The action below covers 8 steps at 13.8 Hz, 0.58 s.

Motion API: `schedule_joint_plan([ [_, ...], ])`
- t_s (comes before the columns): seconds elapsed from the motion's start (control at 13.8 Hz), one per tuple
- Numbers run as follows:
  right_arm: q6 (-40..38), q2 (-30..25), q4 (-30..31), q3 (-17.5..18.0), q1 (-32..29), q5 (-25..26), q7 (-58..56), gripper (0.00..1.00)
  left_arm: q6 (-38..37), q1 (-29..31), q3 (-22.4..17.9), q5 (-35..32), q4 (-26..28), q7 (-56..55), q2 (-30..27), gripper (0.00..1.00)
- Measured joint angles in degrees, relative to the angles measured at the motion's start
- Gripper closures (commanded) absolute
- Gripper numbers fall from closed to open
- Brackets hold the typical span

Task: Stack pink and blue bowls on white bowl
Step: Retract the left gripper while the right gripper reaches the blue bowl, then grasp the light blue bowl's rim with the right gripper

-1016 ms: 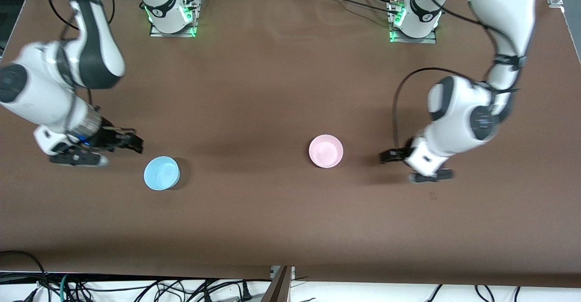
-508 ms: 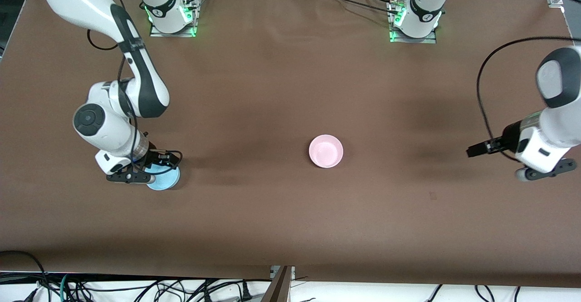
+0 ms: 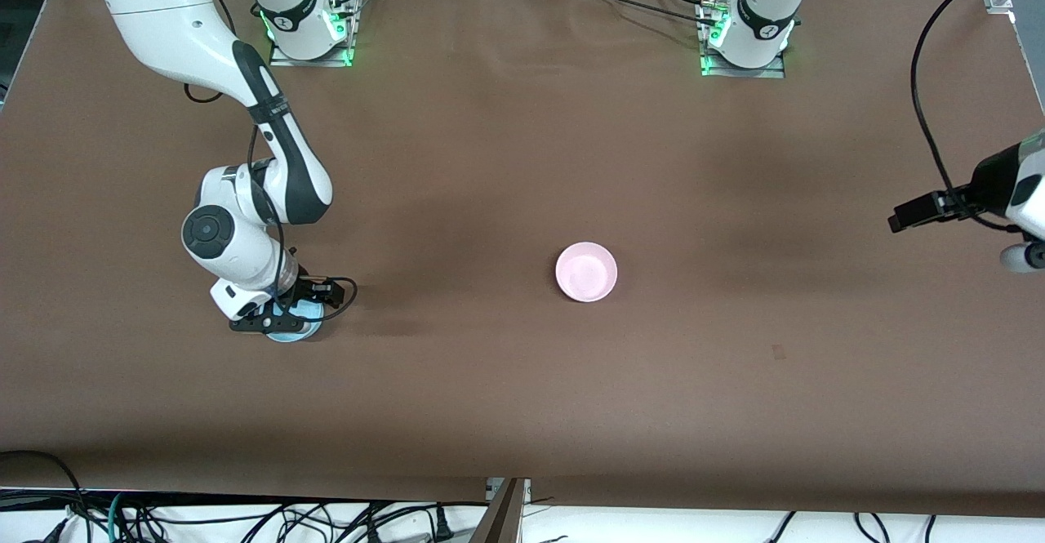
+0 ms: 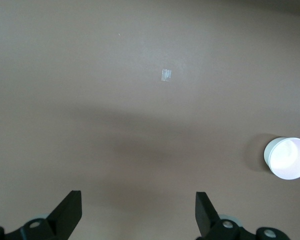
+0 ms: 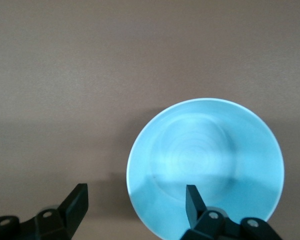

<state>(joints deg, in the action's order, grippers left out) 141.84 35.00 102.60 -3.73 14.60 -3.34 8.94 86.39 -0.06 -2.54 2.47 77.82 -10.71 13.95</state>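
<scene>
The light blue bowl (image 3: 287,334) sits on the brown table toward the right arm's end, mostly hidden under my right hand. My right gripper (image 3: 286,317) is open and low over it. In the right wrist view the gripper (image 5: 135,192) straddles the blue bowl's (image 5: 205,160) rim, with one finger over the inside and one over the table. The pale pink bowl (image 3: 586,272) sits upright near the table's middle; it looks washed out in the left wrist view (image 4: 288,158). My left gripper (image 3: 898,221) is open and empty over the left arm's end of the table, also seen in its wrist view (image 4: 137,196). No white bowl is in view.
The brown table cover (image 3: 522,159) bears a small mark (image 3: 778,353) nearer the front camera than the pink bowl. A small pale scrap (image 4: 165,75) shows on the cover in the left wrist view. Cables hang along the table's front edge (image 3: 245,518).
My right arm swung in from its end of the table and came down over the blue bowl. My left arm drew away from the pink bowl toward its own end. The bowls have not moved.
</scene>
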Motion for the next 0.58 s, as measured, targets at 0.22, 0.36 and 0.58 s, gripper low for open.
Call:
schedule_joint_plan([
  [0.22,0.08,-0.34,-0.48,-0.68,-0.26,0.0,-0.7,0.12,-0.88,0.27,-0.08,-0.71,-0.1,0.6,0.08,0.0],
  [0.36,0.03,-1.19,-0.82,-1.34,-1.17,0.01,-3.07,0.12,-0.98,0.34,-0.15,-0.9,-0.08,2.15,0.28,0.0],
  [0.58,-0.21,-1.87,-0.8,-1.66,-4.64,0.0,-10.32,0.12,-1.01,0.33,-0.09,-0.9,-0.08,2.59,0.54,0.0],
])
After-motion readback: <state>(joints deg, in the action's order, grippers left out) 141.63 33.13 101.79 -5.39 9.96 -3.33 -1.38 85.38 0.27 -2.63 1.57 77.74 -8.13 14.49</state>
